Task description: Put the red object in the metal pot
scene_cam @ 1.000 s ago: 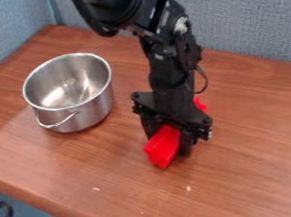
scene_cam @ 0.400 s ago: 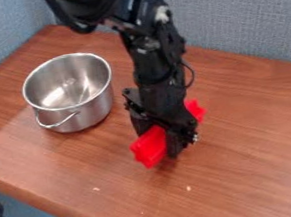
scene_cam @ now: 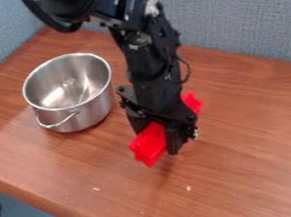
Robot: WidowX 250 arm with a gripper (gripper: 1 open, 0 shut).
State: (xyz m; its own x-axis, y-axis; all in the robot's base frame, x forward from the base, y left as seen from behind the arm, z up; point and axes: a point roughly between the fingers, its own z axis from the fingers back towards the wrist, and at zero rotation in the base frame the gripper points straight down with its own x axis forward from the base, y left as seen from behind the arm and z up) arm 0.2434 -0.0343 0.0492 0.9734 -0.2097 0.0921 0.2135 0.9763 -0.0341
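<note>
Gripper [scene_cam: 163,134] pointing straight down, jaws clamping the red object [scene_cam: 150,145] mid-length, block's long axis running diagonally, near end aiming toward front-left, far end back-right, hanging over wooden table [scene_cam: 267,140], right of metal pot [scene_cam: 70,91], apart from it

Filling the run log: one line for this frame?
gripper: shut on red object | block: lifted off table | metal pot: empty, to camera-left | placement: not yet done

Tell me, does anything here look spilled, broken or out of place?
Nothing stands out. The metal pot sits upright and empty on the wooden table, and the gripper holds the red object beside it. No spills or damage visible.
</note>
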